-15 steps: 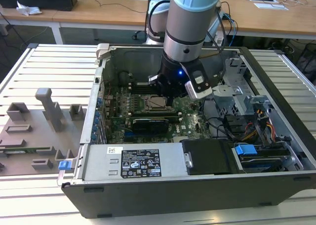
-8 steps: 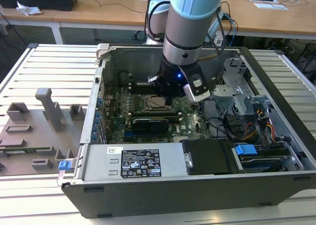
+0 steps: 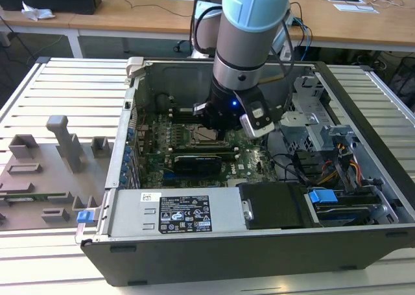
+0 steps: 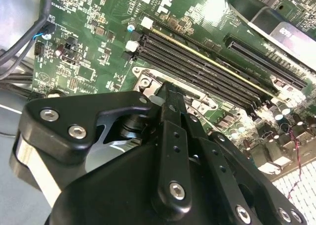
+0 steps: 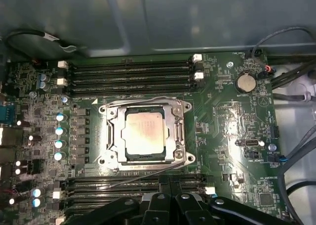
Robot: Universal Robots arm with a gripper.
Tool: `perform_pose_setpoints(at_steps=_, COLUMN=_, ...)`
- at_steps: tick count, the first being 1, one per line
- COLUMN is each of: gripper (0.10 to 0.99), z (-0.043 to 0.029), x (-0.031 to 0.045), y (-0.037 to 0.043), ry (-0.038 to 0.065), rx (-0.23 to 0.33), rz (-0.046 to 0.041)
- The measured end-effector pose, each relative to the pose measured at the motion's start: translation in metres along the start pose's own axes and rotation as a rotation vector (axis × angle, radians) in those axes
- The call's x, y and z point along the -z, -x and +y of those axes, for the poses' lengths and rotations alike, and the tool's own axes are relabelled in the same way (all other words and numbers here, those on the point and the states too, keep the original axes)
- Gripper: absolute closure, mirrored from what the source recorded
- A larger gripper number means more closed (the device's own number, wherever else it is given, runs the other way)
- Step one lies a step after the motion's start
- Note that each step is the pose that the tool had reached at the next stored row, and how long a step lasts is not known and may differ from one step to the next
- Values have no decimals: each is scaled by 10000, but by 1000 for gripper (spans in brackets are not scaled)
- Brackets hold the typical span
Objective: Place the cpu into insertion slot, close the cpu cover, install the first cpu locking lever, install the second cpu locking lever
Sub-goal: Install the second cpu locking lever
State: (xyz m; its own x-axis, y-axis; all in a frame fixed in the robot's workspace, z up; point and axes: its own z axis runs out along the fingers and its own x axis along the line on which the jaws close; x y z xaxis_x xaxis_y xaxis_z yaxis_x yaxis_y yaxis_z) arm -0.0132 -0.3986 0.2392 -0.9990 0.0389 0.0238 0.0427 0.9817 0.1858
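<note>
Wooden desks (image 3: 130, 13) stand at the back of the room, and in front of them a grey slatted worktop (image 3: 58, 87) carries an open computer case (image 3: 259, 243). Beside the case, on the exterior view's left, lies a grey tray (image 3: 39, 172) with blocky holders.

Inside the case lies a green board (image 5: 232, 131). The robot arm (image 3: 249, 35) reaches down into the case, and its black hand (image 3: 220, 123) hangs just above the middle of the board.

In the first wrist view, the cpu (image 5: 144, 132) sits flat in the insertion slot (image 5: 114, 131), silver top facing up. The cpu cover (image 5: 176, 117) is folded down around the chip like a picture frame. A thin wire lever (image 5: 143, 172) runs along the edge of the slot nearest the hand. Long black memory slots (image 5: 128, 76) lie on both sides of the slot.

In the second wrist view, the hand (image 4: 165, 94) has its fingers (image 4: 173, 136) pressed together, with nothing between them. The tips hover right over the metal rim of the slot (image 4: 148, 79).
</note>
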Motion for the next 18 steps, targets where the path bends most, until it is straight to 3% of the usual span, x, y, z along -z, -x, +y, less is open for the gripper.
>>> perform_pose_setpoints(at_steps=12, gripper=980, z=-19, x=-101, y=2, ry=0, rx=0, rz=0)
perform_pose_setpoints(at_steps=18, gripper=980, z=-36, x=-190, y=-13, ry=36, rx=-1, rz=3)
